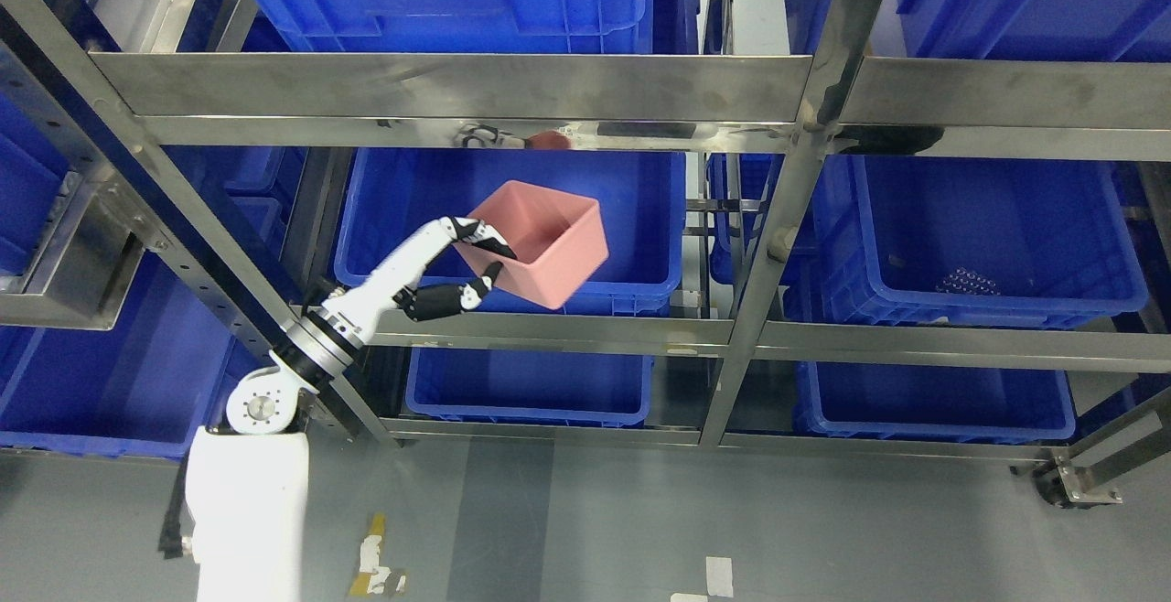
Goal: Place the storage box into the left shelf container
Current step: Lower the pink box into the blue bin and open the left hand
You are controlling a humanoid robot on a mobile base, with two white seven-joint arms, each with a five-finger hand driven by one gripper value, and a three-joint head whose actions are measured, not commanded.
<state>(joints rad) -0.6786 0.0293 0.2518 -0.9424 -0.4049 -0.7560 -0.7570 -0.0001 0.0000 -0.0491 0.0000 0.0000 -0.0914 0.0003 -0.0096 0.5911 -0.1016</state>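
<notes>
A pink open-topped storage box [549,245] hangs tilted in the air over the front rim of the blue container [512,218] in the left bay of the middle shelf. My left hand [476,259] is shut on the box's left wall, fingers over the rim and thumb underneath. The white left arm [375,295] rises from the lower left, crossing in front of the steel shelf rail. The box is empty inside. The right arm does not show.
A steel shelf frame [457,85] runs across, with an upright post [768,245] between the bays. A second blue container [979,236] sits in the right bay, more blue bins above and below. Grey floor [732,520] lies in front.
</notes>
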